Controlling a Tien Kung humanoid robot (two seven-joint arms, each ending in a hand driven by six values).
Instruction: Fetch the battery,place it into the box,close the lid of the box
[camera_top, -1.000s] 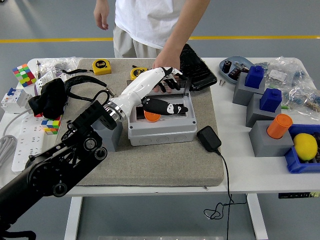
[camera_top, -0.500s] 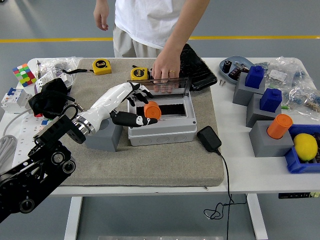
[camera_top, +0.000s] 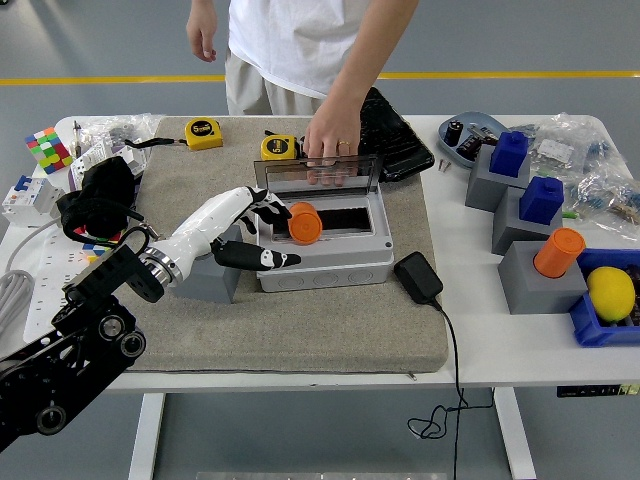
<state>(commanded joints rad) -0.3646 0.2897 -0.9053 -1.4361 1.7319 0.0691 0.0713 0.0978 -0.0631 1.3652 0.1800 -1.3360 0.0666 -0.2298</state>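
The orange, round battery (camera_top: 303, 222) lies inside the open grey box (camera_top: 325, 267) in the middle of the grey mat. The box's clear lid (camera_top: 316, 171) stands raised at the back edge, and a person's hand (camera_top: 327, 148) rests on it from the far side. My left hand (camera_top: 267, 232) has a white forearm and black fingers. It hovers at the box's left wall with its fingers spread, holding nothing, a little left of the battery. The right arm is out of view.
A grey block (camera_top: 205, 282) sits under my left wrist. A black charger (camera_top: 418, 277) with its cable lies right of the box. Two yellow tape measures (camera_top: 203, 131) and a black case (camera_top: 396, 136) lie behind. Grey blocks with blue caps (camera_top: 509, 155) and an orange cylinder (camera_top: 557, 251) stand at the right.
My left hand let go of the orange battery and drew back left out of the box. The battery now rests inside. The person's hand stays on the lid.
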